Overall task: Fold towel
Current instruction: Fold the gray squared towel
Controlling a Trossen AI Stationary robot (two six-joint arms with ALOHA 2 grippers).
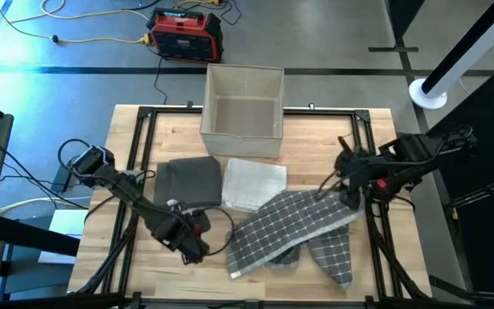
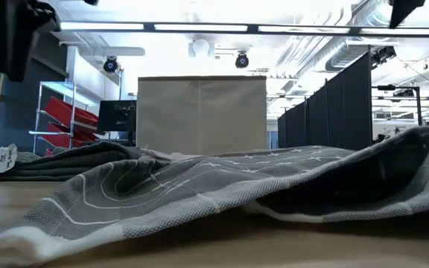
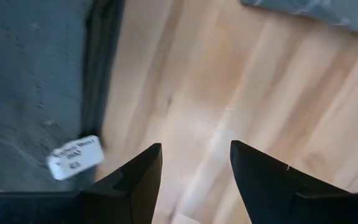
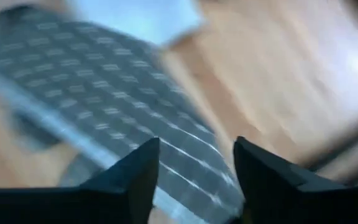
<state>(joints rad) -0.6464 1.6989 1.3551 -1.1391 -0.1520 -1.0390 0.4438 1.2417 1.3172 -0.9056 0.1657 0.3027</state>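
The grey towel with a white grid (image 1: 294,227) lies crumpled and partly doubled over on the near right part of the table; it fills the low view (image 2: 199,182). My right gripper (image 1: 348,199) is open above the towel's far right corner, with the cloth (image 4: 104,93) showing beyond its fingers (image 4: 196,143). My left gripper (image 1: 197,251) is open over bare wood left of the towel (image 3: 194,149). A corner of the towel (image 3: 328,12) lies ahead of it.
A folded dark grey towel (image 1: 187,180) with a white label (image 3: 74,157) and a folded light towel (image 1: 253,182) lie side by side mid-table. An open beige fabric box (image 1: 243,101) stands at the far edge. A black frame (image 1: 144,154) runs along the table's sides.
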